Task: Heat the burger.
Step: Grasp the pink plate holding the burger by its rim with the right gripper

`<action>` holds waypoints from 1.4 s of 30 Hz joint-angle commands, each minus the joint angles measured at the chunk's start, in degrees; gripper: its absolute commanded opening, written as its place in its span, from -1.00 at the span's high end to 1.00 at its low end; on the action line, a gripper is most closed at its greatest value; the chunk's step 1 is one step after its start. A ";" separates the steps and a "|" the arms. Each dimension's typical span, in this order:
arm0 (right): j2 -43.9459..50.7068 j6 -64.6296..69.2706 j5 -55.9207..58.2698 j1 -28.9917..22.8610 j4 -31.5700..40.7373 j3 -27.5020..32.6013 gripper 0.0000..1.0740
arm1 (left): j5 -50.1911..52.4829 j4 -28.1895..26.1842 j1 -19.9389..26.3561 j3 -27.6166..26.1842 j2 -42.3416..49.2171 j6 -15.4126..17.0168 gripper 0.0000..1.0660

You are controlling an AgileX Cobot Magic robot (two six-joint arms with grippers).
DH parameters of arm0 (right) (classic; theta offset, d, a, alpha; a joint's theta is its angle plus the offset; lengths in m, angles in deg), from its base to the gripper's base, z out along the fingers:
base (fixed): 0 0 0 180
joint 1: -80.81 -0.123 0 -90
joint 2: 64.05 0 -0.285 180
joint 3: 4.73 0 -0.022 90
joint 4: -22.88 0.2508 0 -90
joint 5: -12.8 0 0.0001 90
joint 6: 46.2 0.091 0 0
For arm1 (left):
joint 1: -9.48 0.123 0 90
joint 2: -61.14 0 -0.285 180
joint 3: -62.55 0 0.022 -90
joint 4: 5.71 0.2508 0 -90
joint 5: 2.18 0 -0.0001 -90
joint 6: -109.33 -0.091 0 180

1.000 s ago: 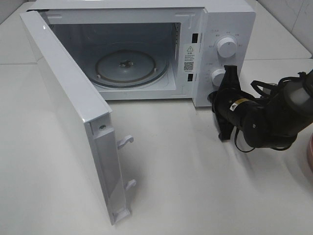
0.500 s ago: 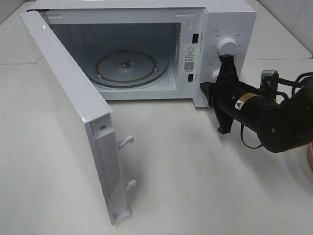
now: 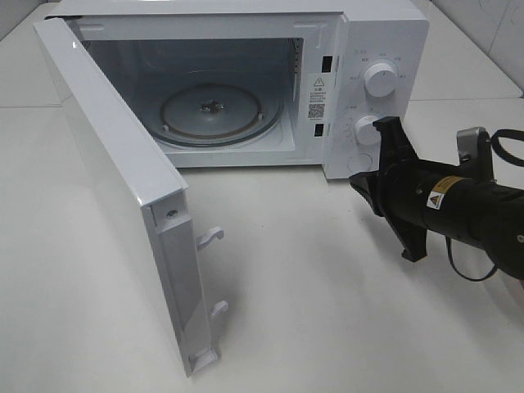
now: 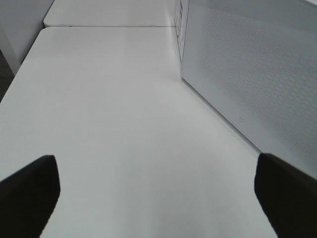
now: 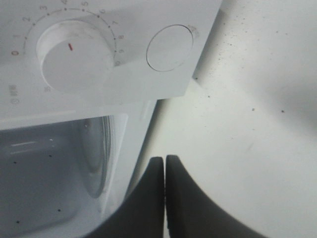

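The burger is out of view in every frame. The white microwave point(image 3: 385, 33) stands at the back with its door point(image 3: 115, 164) swung wide open to the left and its glass turntable point(image 3: 214, 108) bare. My right gripper point(image 3: 357, 180) is shut and empty, low over the table just in front of the microwave's lower right corner, below the lower knob point(image 3: 367, 129). In the right wrist view its fingers point(image 5: 151, 188) are pressed together under the knob point(image 5: 74, 54) and a round button point(image 5: 170, 47). My left gripper point(image 4: 158, 198) is open and empty beside the door's outer face point(image 4: 257, 74).
The open door juts far forward on the left, with two latch hooks point(image 3: 210, 237) on its edge. The upper knob point(image 3: 381, 79) sits above the lower one. The white table point(image 3: 311, 311) stretches in front of the microwave.
My right arm has swung away from the microwave's knobs, down and to the right, and turned so the shut gripper points left at the microwave's lower corner.
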 commanded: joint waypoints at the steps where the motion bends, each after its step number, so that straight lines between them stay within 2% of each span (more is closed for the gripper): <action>1: 5.21 -9.11 9.22 0.06 -2.75 0.23 1.00 | -0.11 0.23 0.06 0.11 0.80 0.23 -0.89; 3: 6.36 -11.40 11.40 0.06 -2.86 0.11 1.00 | -0.11 0.23 0.06 0.11 0.80 0.23 -0.89; 5: 10.20 -20.68 19.71 0.06 -2.69 -0.06 1.00 | -0.11 0.23 0.06 0.11 0.80 0.23 -0.89; 8: 11.00 -22.75 21.20 0.06 -2.69 -0.06 1.00 | -0.11 0.23 0.06 0.11 0.80 0.23 -0.89; 10: 14.44 -32.03 27.67 0.06 -2.64 -0.06 0.98 | -0.11 0.23 0.06 0.11 0.80 0.23 -0.89; 17: 18.28 -46.52 39.71 0.11 -2.64 -1.95 0.96 | -0.11 0.23 0.06 0.11 0.80 0.23 -0.89; 19: 18.79 -54.09 47.90 0.29 -2.64 -5.10 0.95 | -0.11 0.23 0.06 0.11 0.80 0.23 -0.89; 22: 18.79 -56.09 51.05 0.23 -2.64 -6.13 0.94 | -0.11 0.23 0.06 0.11 0.80 0.23 -0.89; 24: 18.79 -64.34 61.36 0.23 -2.69 -10.94 0.92 | -0.11 0.23 0.06 0.11 0.80 0.23 -0.89; 26: 18.79 -66.18 63.43 0.23 -2.75 -12.26 0.92 | -0.11 0.23 0.06 0.11 0.80 0.23 -0.89; 27: 18.79 -69.21 68.47 0.23 -3.15 -14.84 0.91 | -0.11 0.23 0.06 0.11 0.80 0.23 -0.89; 31: 18.79 -72.77 75.00 0.23 -4.81 -17.88 0.89 | -0.11 0.23 0.06 0.11 0.80 0.23 -0.89; 36: 18.79 -74.66 86.00 0.23 -11.29 -22.80 0.85 | -0.11 0.23 0.06 0.11 0.80 0.23 -0.89; 42: 18.79 -75.00 92.42 0.23 -13.58 -23.89 0.83 | -0.11 0.23 0.06 0.11 0.80 0.23 -0.89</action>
